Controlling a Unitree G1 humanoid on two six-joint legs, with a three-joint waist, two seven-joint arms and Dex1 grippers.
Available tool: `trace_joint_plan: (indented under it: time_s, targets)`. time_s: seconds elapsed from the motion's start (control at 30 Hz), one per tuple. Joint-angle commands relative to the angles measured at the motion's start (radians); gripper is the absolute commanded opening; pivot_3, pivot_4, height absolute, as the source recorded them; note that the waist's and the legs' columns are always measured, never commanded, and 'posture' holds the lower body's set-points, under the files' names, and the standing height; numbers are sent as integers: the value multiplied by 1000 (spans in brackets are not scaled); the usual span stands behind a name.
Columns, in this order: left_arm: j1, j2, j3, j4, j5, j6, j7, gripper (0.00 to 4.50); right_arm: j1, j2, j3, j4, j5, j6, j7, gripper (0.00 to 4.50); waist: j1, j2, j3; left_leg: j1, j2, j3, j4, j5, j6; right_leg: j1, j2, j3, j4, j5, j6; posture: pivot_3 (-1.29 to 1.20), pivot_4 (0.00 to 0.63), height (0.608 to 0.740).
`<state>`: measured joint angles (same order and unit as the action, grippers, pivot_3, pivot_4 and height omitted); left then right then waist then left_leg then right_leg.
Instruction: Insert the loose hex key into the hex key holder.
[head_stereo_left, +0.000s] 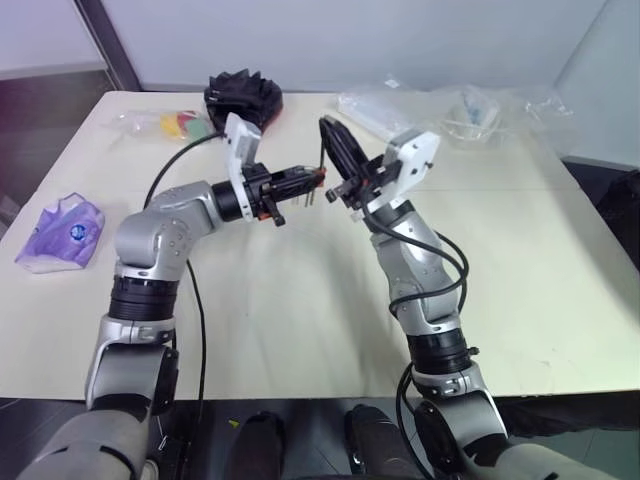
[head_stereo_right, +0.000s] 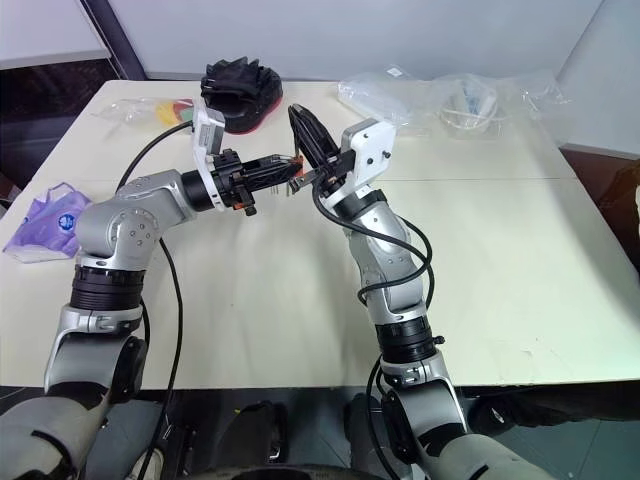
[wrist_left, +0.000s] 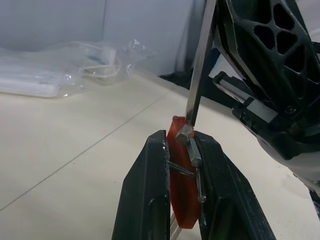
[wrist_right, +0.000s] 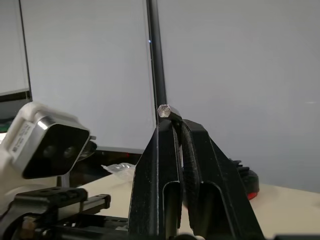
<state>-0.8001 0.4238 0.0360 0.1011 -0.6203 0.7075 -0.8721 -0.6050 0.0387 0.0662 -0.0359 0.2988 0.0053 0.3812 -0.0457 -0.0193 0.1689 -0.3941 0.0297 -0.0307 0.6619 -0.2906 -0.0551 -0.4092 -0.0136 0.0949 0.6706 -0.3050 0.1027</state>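
Left wrist view: left gripper (wrist_left: 182, 200) is clamping the hex key holder (wrist_left: 180, 200) above the desk (head_stereo_left: 300, 330), while right gripper (wrist_right: 177, 125), pinching the loose hex key (wrist_left: 198, 65), is touching its tip to the holder's top.

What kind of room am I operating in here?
Probably a lab or office test bench: a plain cream table against pale partition walls, with clear plastic bags, a purple bag and a black item scattered on it.
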Motion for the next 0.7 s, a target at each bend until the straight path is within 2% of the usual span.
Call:
trace_joint_plan:
  time_s: [0.03,0.7]
  targets:
    - [-35,-1,22,-17,-5,-22,-4,119,-4,-1,1,-42,3,-12,3,65,0,0,0,0,0,0,0,0,0,0,0,0,0,0,0,0,150,740]
    - [-26,-1,18,-40,-14,-9,-6,119,-26,-3,-7,11,-12,-42,-9,65,0,0,0,0,0,0,0,0,0,0,0,0,0,0,0,0,150,740]
